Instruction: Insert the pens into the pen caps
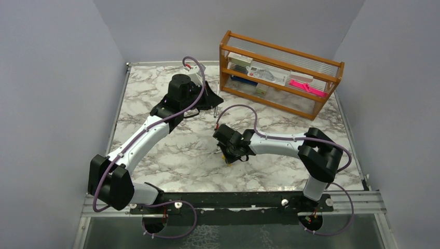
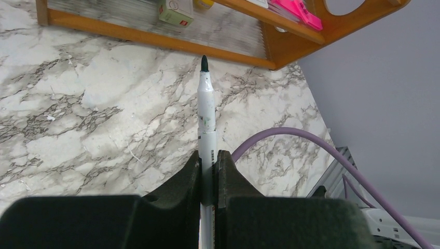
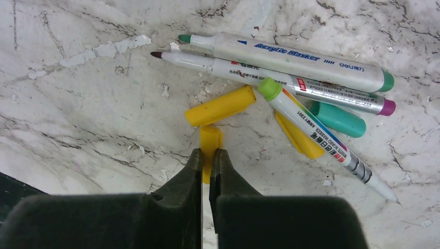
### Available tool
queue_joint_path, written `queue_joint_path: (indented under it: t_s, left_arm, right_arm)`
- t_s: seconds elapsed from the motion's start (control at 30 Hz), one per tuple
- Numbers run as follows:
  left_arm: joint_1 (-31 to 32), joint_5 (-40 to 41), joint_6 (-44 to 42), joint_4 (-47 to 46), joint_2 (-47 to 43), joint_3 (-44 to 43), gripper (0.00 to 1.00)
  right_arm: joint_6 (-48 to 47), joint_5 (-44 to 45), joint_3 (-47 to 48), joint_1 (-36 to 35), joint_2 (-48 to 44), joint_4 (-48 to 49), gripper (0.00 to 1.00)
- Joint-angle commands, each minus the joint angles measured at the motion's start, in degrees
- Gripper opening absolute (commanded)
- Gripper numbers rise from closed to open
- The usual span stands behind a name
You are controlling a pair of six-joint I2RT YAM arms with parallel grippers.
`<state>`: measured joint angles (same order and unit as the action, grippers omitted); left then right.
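- Jaws of my right gripper [image 3: 209, 161], the one nearer my bases, are pressed together on the near end of a yellow cap [image 3: 210, 139] that lies on the marble table [image 3: 78, 114].
- Just past that one I see a second yellow cap [image 3: 220, 106] lying aslant, with its lower end just beside the held cap.
- To the right, a third yellow cap [image 3: 298, 139] lies partly under a pen with a lime-green end [image 3: 316, 136]. I cannot tell whether that lime piece is a cap or a plug.
- A teal cap [image 3: 340, 120] lies just beyond that pen, tucked between it and the next pen back.
- Behind these, a maroon-tipped pen [image 3: 259, 75] and a green-tipped pen [image 3: 296, 59] lie side by side and touching. Both are uncapped, and both tips point left in my right wrist view.
- Farther across the table, my left gripper [image 2: 208, 174] is clamped tight around the barrel of a dark-tipped pen [image 2: 206, 104]. Its bare tip sticks out well past my fingers.
- Farthest off, a wooden rack [image 2: 145, 37] stands at the back of the table, and a pink flat object [image 2: 301, 9] rests on its shelf.
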<state>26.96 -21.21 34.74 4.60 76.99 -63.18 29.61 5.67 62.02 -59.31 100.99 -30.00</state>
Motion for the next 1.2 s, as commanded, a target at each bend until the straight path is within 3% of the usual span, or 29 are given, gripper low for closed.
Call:
queue_joint_path:
  t_s: [0.0,0.3,0.47,0.7,0.97,1.17]
  left_arm:
    - [-0.5,-1.7,0.0,-1.0,-1.5,0.2,0.0]
    - [-2.7,-7.9,9.9,-8.2,-1.3,3.3,0.0]
    - [-2.4,-16.4,20.2,-23.4,-2.4,8.5,0.0]
    - [0.1,-18.2,19.4,-25.7,-4.8,8.0,0.0]
    - [2.9,-17.6,20.8,-27.0,-6.8,8.6,0.0]
    - [4.2,-17.5,20.3,-27.4,-6.4,8.2,0.0]
  right_arm:
    - [3.1,3.3,0.5,-0.4,-0.3,-2.6,0.01]
    - [8.3,7.8,-1.6,0.4,-20.1,-2.1,0.01]
    - [12.8,5.8,-0.2,7.8,-28.6,3.0,0.01]
    - [15.9,2.5,4.5,17.6,-29.3,14.2,0.01]
    - [14.3,6.5,3.8,19.5,-31.6,31.7,0.01]
    - [14.9,4.7,4.9,19.6,-30.5,35.3,0.01]
